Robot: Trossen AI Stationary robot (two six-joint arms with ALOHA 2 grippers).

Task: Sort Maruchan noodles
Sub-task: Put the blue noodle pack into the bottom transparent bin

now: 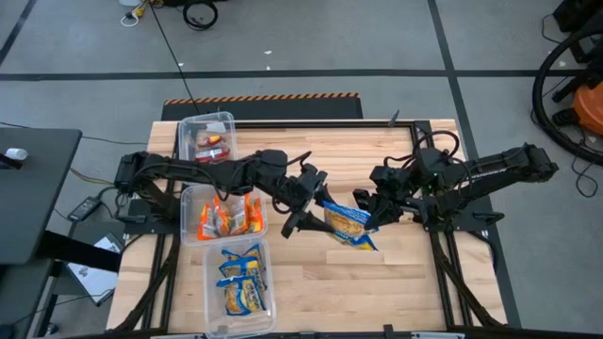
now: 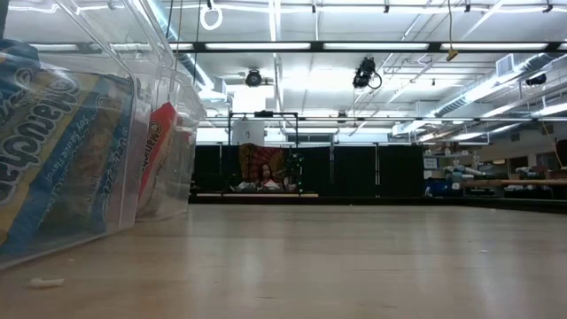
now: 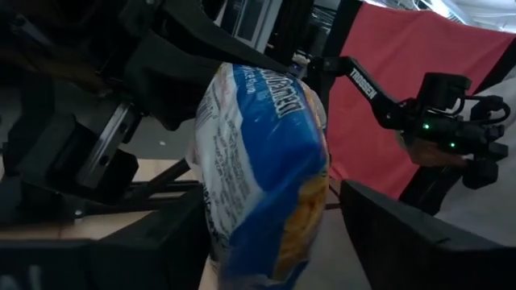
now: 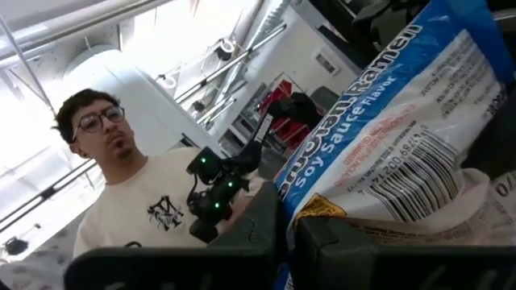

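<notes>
A blue-and-yellow noodle packet (image 1: 345, 224) hangs in the air over the middle of the table, with my right gripper (image 1: 369, 217) shut on it. My left gripper (image 1: 307, 202) is open at the packet's left end. In the left wrist view its fingers (image 3: 153, 246) stand on either side of the packet (image 3: 266, 153), with a gap showing on one side. Along the table's left stand three clear bins. The far bin (image 1: 193, 127) holds red packets, the middle bin (image 1: 188, 202) orange ones and the near bin (image 1: 215, 292) blue-and-yellow ones. My right gripper pinches the packet's right-hand edge (image 4: 322, 211) between its two fingers (image 4: 266, 229), coming roughly level from the table's right side. The packet (image 4: 395, 121) sticks out beyond the fingers toward the left arm. It is lifted clear of the table.
The bare wooden tabletop (image 2: 354, 257) lies open in the middle and right. In the low view the bins (image 2: 133, 106) fill the left edge. A person (image 4: 121, 161) stands beyond the table in the right wrist view.
</notes>
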